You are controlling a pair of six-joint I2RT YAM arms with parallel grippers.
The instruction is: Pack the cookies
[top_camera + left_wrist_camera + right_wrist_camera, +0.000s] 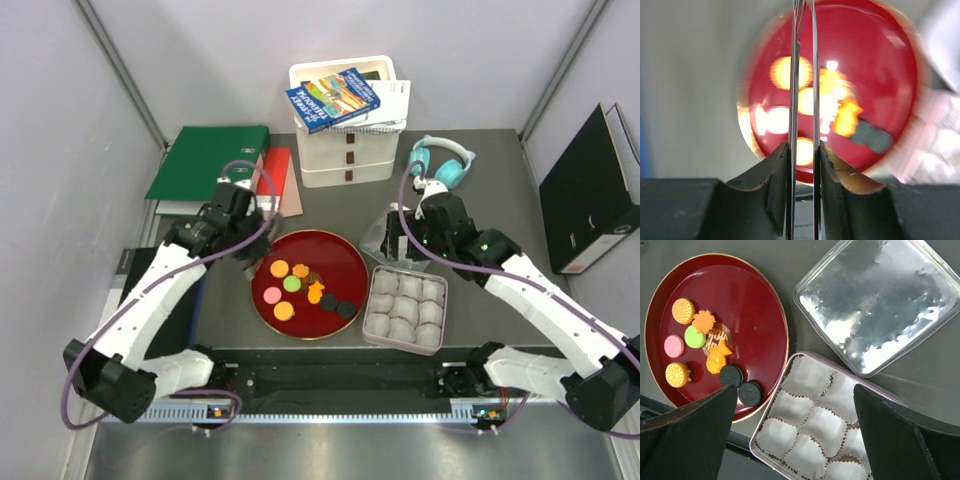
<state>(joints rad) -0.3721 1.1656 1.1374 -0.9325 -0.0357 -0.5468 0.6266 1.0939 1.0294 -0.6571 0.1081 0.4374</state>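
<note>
Tabletop (225,325): cookies (291,284) all sitting on front-edge tray (345,250); tin (772,407) waiting unfilled.
Left gripper (804,150): clamping tweezers (792,100).
Right gripper (795,390): gaping wide.

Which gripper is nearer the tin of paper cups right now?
Right. The right gripper hangs open just beyond the tin, at its far edge; the left gripper, holding tweezers, is across the red tray.

blue book (333,100) cover lettering too small to read, gold emblem (716,338) on red tray (750,305) illegible
</note>
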